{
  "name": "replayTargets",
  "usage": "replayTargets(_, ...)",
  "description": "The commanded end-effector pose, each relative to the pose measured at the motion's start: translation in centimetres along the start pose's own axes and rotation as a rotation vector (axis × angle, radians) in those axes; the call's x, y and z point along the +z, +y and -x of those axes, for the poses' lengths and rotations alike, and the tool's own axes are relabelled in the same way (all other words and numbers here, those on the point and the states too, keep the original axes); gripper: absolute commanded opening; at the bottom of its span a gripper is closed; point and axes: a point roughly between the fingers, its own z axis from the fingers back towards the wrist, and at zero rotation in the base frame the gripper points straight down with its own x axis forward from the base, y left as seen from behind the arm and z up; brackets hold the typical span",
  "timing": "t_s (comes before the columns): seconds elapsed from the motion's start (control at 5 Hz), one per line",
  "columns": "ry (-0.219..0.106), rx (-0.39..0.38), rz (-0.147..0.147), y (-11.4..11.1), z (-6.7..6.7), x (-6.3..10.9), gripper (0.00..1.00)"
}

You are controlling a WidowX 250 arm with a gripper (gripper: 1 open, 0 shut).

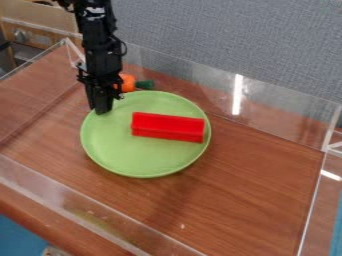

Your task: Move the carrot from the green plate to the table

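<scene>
Reaching arm: enters at the top edge, upper left of the frame; the claw point(100, 103) points down at the upper-left rim of the green plate point(140, 160).
Claw state: fingers drawn together; whether anything is pinched between them, carrot or rim, cannot be told.
Carrot point(128, 82): upper left of the frame, partly hidden behind the claw, its dark green stub point(144, 85) to the right; it appears beyond the plate's upper rim, over the table point(247, 195). Full contact with the table cannot be confirmed.
Claw placement, reason: probably set low at the plate's rim to move the plate.
Plate placement, reason: flat on the table, centre left, likely serving as the carrot's starting support.
Red block point(168, 126): lies on the plate's right half; likely a distractor, to be left alone.
Clear walls point(201, 82), reason: bordering the tabletop, presumably to keep items from leaving it.
Count, carrot: 1.
Count, plate: 1.
Count, red block: 1.
Count, claw: 1.
</scene>
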Motion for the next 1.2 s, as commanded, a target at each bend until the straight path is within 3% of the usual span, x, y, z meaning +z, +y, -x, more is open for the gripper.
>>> replayTargets(0.0, -0.008, 0.001, 0.010, 0.5, 1.4, 0.6, 0.00)
replayTargets(0.6, -0.004, -0.020, 0.048, -1.3, -0.2, 1.5, 0.00)
replayTargets(1.0, -0.092, -0.049, 0.029, 1.4, 1.3, 6.8, 0.00)
